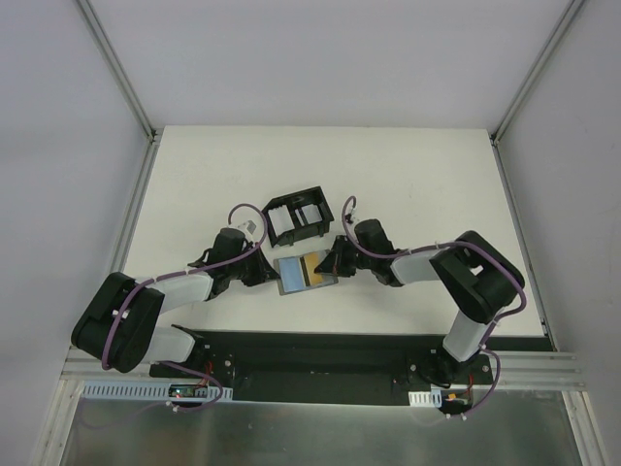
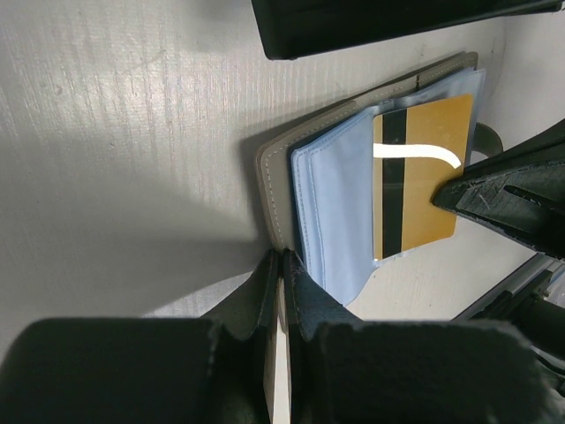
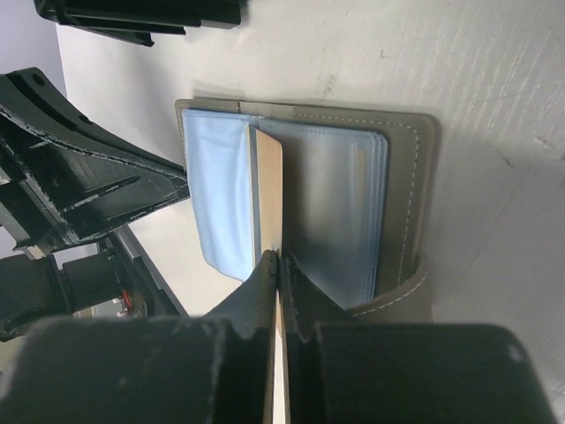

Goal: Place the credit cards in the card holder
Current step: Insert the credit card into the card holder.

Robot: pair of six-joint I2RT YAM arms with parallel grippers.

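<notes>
The card holder (image 1: 294, 276) lies open between my two grippers, with a grey cover (image 2: 272, 185) and pale blue sleeves (image 3: 216, 194). A gold-yellow credit card (image 2: 424, 177) with a black stripe sits partly inside a clear sleeve. From the right wrist this card (image 3: 269, 194) shows nearly edge-on, running straight into my right gripper (image 3: 281, 258), which is shut on its outer edge. My left gripper (image 2: 282, 256) is shut on the holder's near edge, where the stitched cover meets its fingertips. More whitish credit cards (image 1: 310, 214) stand in the black tray.
The black tray with dividers (image 1: 281, 206) stands just beyond the card holder, close to both wrists. Metal frame posts and grey walls bound the white table (image 1: 417, 175) on the left, right and back. The arms' black base plate (image 1: 310, 354) runs along the near edge.
</notes>
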